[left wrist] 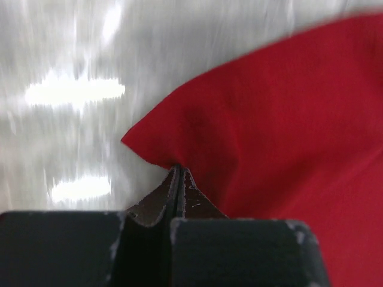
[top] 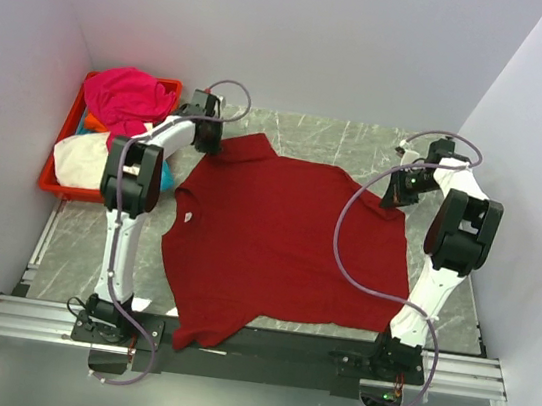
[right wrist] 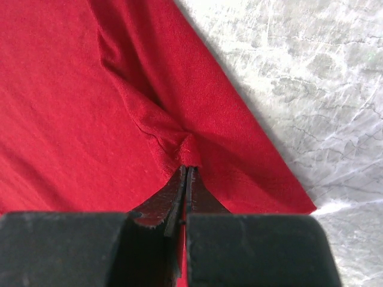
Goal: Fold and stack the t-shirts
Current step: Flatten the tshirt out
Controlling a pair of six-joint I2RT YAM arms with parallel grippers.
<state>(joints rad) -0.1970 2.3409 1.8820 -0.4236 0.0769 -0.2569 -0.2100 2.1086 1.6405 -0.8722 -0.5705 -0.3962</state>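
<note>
A large dark red t-shirt (top: 287, 236) lies spread flat over the marble table, its near hem hanging over the front rail. My left gripper (top: 209, 140) is at its far left corner. In the left wrist view the left gripper (left wrist: 178, 170) is shut, its tips pinching the puckered edge of the red cloth (left wrist: 281, 125). My right gripper (top: 401, 193) is at the far right corner. In the right wrist view the right gripper (right wrist: 188, 168) is shut on a small bunched fold of the shirt (right wrist: 90, 101), just in from its hem.
A red plastic crate (top: 55, 187) stands at the far left, holding a magenta shirt (top: 124, 97), a cream-white one (top: 80, 158), and bits of orange (top: 95, 124) and cyan (top: 167, 176). White walls close in on three sides. A metal rail (top: 261, 348) runs along the front.
</note>
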